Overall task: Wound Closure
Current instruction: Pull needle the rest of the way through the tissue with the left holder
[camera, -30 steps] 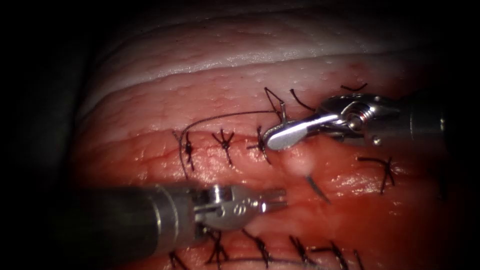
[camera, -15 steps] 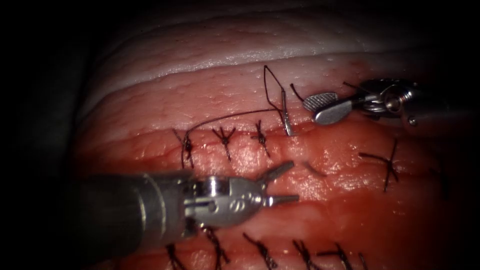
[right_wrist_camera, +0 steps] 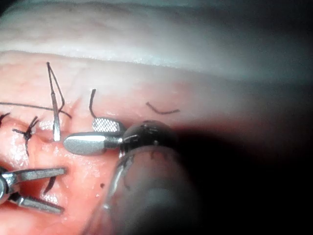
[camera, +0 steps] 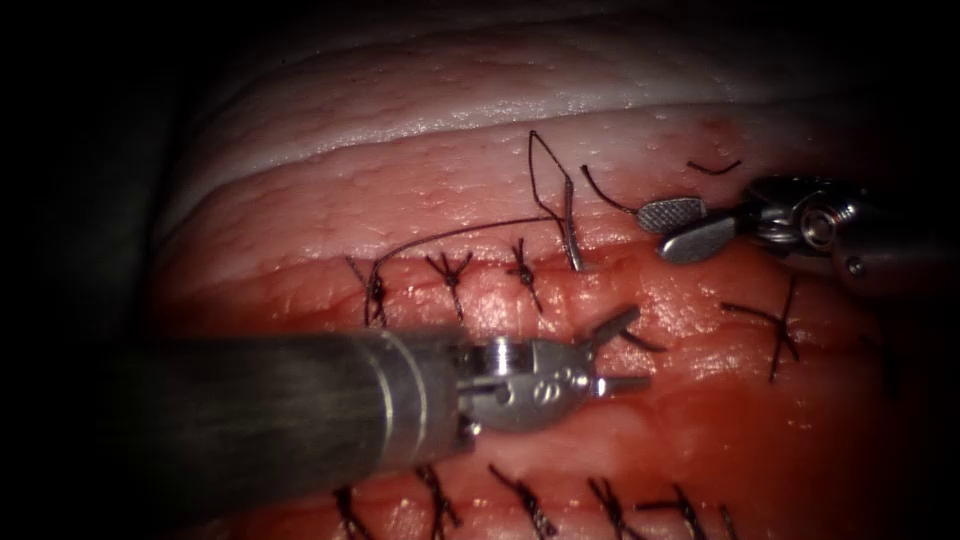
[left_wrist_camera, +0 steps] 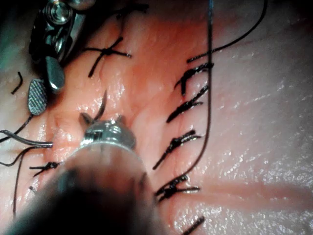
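The curved needle sits in the tissue across the cut. Its tail stands up on the far edge and its dark tip pokes out on the near side. The thread loops from the tail and runs left to the first stitch. My left tool is open, its jaws on either side of the tip and holding nothing. My right tool is open and empty, just right of the tail. In the right wrist view its jaws are parted beside the tail, and the left tool's fingers flank the tip.
Three knotted stitches lie along the cut left of the needle. Another stitch sits at the right, and a row of stitches runs along a nearer cut. Cut thread ends lie near the right tool. Red fluid wets the near tissue.
My right tool has let go of the needle's tail, opened and drawn back to the right. My left tool has opened and moved right and up to the emerging tip.
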